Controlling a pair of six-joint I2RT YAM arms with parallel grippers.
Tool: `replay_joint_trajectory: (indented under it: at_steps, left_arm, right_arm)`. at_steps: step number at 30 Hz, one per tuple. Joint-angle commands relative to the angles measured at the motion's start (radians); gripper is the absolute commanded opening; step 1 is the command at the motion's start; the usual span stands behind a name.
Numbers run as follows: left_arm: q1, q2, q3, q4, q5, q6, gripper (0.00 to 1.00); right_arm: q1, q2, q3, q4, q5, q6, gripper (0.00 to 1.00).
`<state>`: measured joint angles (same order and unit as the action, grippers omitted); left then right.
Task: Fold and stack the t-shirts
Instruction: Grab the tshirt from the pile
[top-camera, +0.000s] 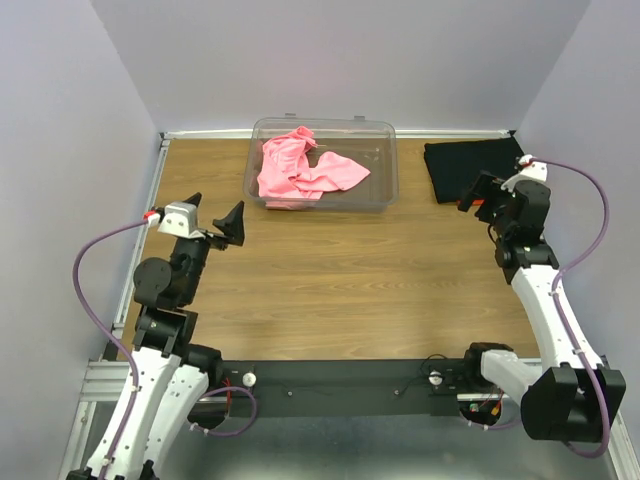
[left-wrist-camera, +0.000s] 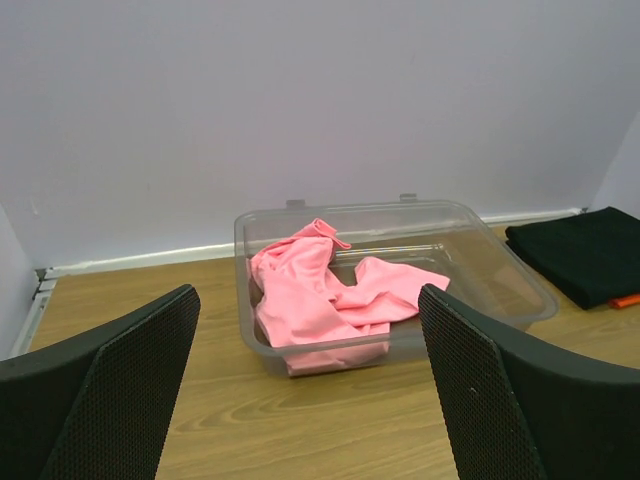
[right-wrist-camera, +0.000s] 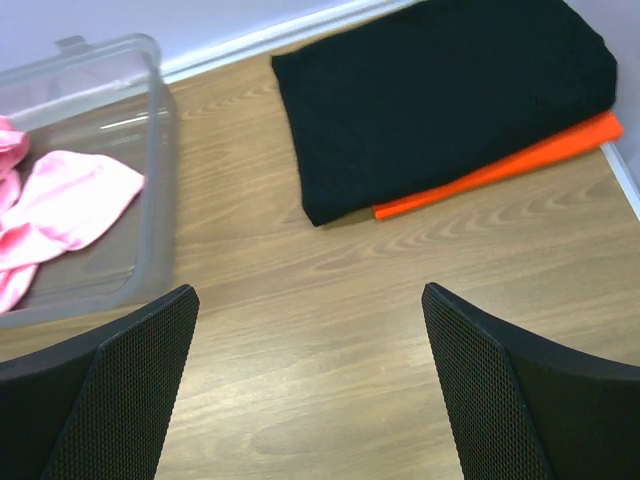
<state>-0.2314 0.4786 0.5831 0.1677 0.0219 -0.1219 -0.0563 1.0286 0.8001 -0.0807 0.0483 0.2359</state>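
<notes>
The salmon-pink t-shirt (top-camera: 300, 172) lies crumpled in the clear plastic bin (top-camera: 320, 125) at the back middle. It also shows in the left wrist view (left-wrist-camera: 320, 300) and at the left edge of the right wrist view (right-wrist-camera: 70, 205). A folded black t-shirt (top-camera: 462, 165) lies at the back right on a folded orange one (right-wrist-camera: 520, 165), whose edge sticks out below the black shirt (right-wrist-camera: 440, 100). My left gripper (top-camera: 213, 212) is open and empty, left of the bin. My right gripper (top-camera: 480, 192) is open and empty, above the table just in front of the black shirt.
The bin's near wall (left-wrist-camera: 400, 345) stands between my left fingers (left-wrist-camera: 130, 390) and the pink shirt. Grey walls enclose the table on three sides, with a metal rail (top-camera: 155, 200) along the left edge. Bare wooden tabletop (top-camera: 340, 280) lies between the arms.
</notes>
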Motion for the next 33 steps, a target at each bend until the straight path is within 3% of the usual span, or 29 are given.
replay_joint_trajectory:
  at_steps: [1, 2, 3, 4, 5, 7, 8, 11, 15, 20, 26, 29, 33]
  left_arm:
    - [-0.002, 0.038, 0.03, 0.033, 0.074, -0.021, 0.98]
    - [-0.002, 0.087, 0.04, 0.023, 0.079, -0.028, 0.98]
    - [-0.002, 0.151, 0.073, -0.005, 0.079, -0.051, 0.98]
    - [-0.002, 0.187, 0.093, -0.005, 0.079, -0.061, 0.98]
    - [-0.002, 0.225, 0.115, -0.035, 0.084, -0.073, 0.98]
    - [-0.002, 0.329, 0.178, -0.066, 0.098, -0.108, 0.99]
    - [-0.002, 0.36, 0.204, -0.074, 0.111, -0.117, 0.99]
    - [-0.002, 0.498, 0.251, -0.082, 0.13, -0.153, 0.98]
    - [-0.011, 0.756, 0.473, -0.174, 0.115, -0.176, 0.98]
    - [-0.063, 1.124, 0.736, -0.35, -0.008, -0.165, 0.96]
    - [-0.086, 1.548, 1.189, -0.612, -0.229, -0.197, 0.95]
    - [-0.092, 1.661, 1.303, -0.698, -0.344, -0.246, 0.95]
    - [-0.094, 1.712, 1.327, -0.723, -0.422, -0.286, 0.93]
  right_arm:
    - [-0.002, -0.05, 0.039, 0.019, -0.161, -0.082, 1.0]
    - [-0.001, -0.055, 0.033, 0.019, -0.365, -0.136, 1.0]
    - [0.0, -0.059, 0.01, 0.018, -0.624, -0.358, 1.0]
    - [0.0, -0.058, 0.01, 0.013, -0.627, -0.36, 1.0]
    - [0.0, -0.056, -0.024, 0.007, -0.742, -0.407, 1.0]
    - [0.0, -0.036, -0.033, -0.022, -0.752, -0.408, 1.0]
    - [0.0, -0.032, -0.015, -0.098, -0.751, -0.485, 1.0]
    - [0.0, -0.025, -0.001, -0.12, -0.703, -0.458, 1.0]
    - [0.0, -0.044, -0.006, -0.126, -0.748, -0.454, 1.0]
    - [-0.002, -0.044, -0.013, -0.128, -0.769, -0.449, 1.0]
    - [-0.004, -0.052, -0.019, -0.128, -0.765, -0.455, 1.0]
    - [-0.004, -0.053, -0.018, -0.128, -0.752, -0.458, 1.0]
    - [-0.004, -0.05, -0.016, -0.128, -0.751, -0.457, 1.0]
